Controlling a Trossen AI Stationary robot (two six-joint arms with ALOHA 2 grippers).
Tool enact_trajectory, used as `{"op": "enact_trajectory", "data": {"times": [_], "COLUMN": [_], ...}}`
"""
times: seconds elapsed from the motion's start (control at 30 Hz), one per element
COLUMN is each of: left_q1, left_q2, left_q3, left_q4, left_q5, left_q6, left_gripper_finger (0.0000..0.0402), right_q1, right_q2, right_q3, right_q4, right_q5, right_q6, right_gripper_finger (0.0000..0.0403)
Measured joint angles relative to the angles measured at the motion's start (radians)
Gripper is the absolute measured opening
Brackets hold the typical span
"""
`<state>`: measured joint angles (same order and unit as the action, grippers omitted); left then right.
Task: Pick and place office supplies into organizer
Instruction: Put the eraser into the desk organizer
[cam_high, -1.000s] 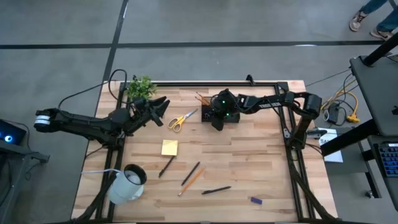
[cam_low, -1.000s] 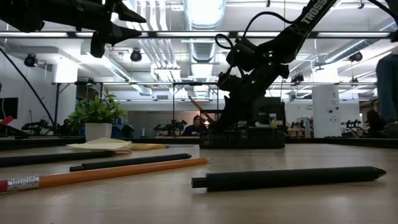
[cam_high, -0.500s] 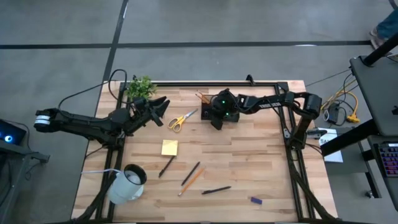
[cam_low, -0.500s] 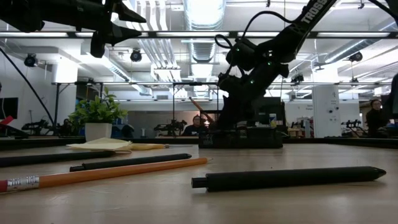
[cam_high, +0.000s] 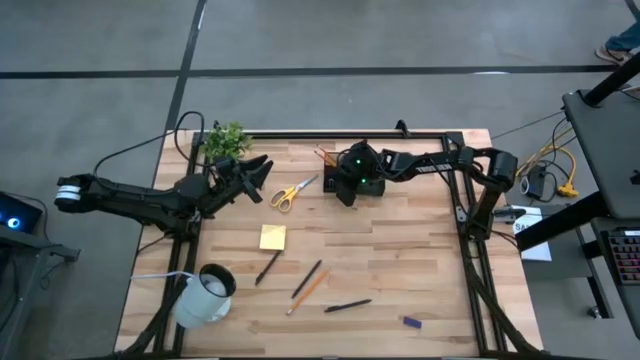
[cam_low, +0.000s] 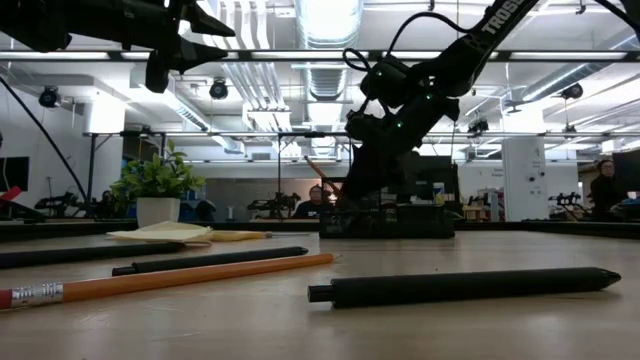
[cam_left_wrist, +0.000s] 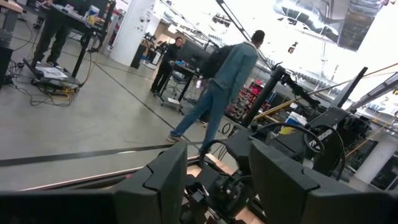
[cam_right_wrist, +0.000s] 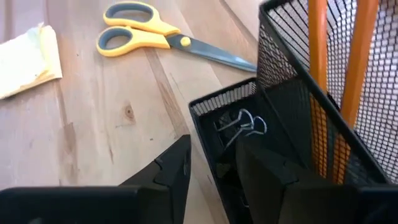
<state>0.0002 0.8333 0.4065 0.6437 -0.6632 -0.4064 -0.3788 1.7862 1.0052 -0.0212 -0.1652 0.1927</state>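
The black mesh organizer (cam_high: 362, 183) stands at the table's far middle. Two orange pencils (cam_right_wrist: 318, 93) stand in its tall compartment, and a wire binder clip (cam_right_wrist: 241, 124) lies in its low front compartment (cam_right_wrist: 214, 109). My right gripper (cam_right_wrist: 211, 174) hangs open just above that compartment's edge, slanting down, one finger outside the wall and one over the compartment. It holds nothing. Yellow-handled scissors (cam_high: 293, 190) lie left of the organizer. A yellow sticky pad (cam_high: 272, 237), dark pens (cam_high: 347, 305), an orange pencil (cam_high: 310, 289) and a small dark eraser (cam_high: 411, 322) lie nearer. My left gripper (cam_high: 262, 168) waits open, raised at the far left.
A white mug (cam_high: 205, 295) lies at the near left corner and a small green plant (cam_high: 227, 140) stands at the far left. The black frame rails (cam_high: 470, 250) run along the table's sides. Bare wood lies between the organizer and the near pens.
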Motion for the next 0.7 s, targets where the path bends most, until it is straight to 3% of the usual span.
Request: {"op": "enact_trajectory", "data": {"times": [0.1, 0.3, 0.7], "left_q1": [0.000, 0.000, 0.000], "left_q2": [0.000, 0.000, 0.000], "left_q3": [0.000, 0.000, 0.000], "left_q4": [0.000, 0.000, 0.000], "left_q5": [0.000, 0.000, 0.000], "left_q6": [0.001, -0.004, -0.005], "left_gripper_finger": [0.0157, 0.0157, 0.0157], "right_q1": [0.011, 0.038, 0.142], "right_q2": [-0.006, -0.025, -0.113], "right_q3": [0.007, 0.022, 0.022], "right_q4": [0.000, -0.039, -0.073], "right_q5": [-0.015, -0.174, -0.094], "right_q6": [0.020, 0.067, 0.041], "right_gripper_finger": [0.0117, 0.0118, 0.0121]}}
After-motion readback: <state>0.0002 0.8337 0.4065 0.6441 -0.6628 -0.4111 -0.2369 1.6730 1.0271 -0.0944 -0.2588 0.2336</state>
